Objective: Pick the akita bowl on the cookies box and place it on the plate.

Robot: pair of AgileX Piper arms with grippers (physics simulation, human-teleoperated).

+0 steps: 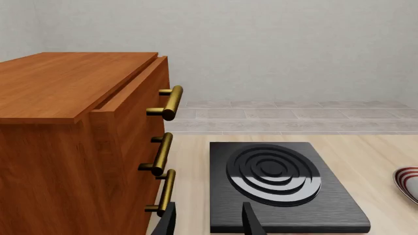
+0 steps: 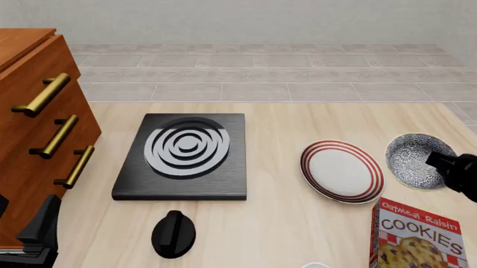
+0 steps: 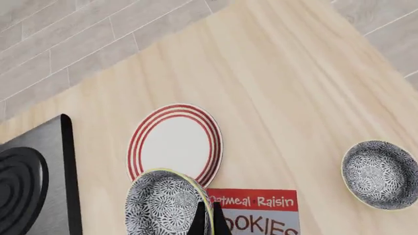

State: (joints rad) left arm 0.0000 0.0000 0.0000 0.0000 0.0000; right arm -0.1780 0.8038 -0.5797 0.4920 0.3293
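right gripper (image 3: 210,220), closest to its own wrist camera, has its fingers pressed together on the rim of the bowl (image 3: 163,205), pinching the thin wall. the rim grip looks chosen because the bowl is too wide to span. the bowl hangs in the air, off the box (image 3: 261,215), its far side overlapping the near edge of the plate (image 3: 138,142) in that view. it seems held high so it clears the box top on the way left to the plate. the plate lies flat on the counter (image 3: 274,88), just far and left of the box, so the carry looks short.

a second bowl (image 3: 379,174) with the same pattern sits on the counter right of the box, well apart. the stove (image 3: 26,196) lies left of the plate, and a black knob (image 2: 173,233) sits near of the stove. the left gripper (image 1: 210,223) is spread and empty, parked beside the dresser (image 1: 58,122) at far left, likely to stay out of the way.

the fingertips show near the wrist view's bottom edge, but how deep the grip goes is unclear. the box is cropped in both views. in the front view the right arm leaves the frame, the second bowl does not show, and a small pale shape at the near edge cannot be made out.
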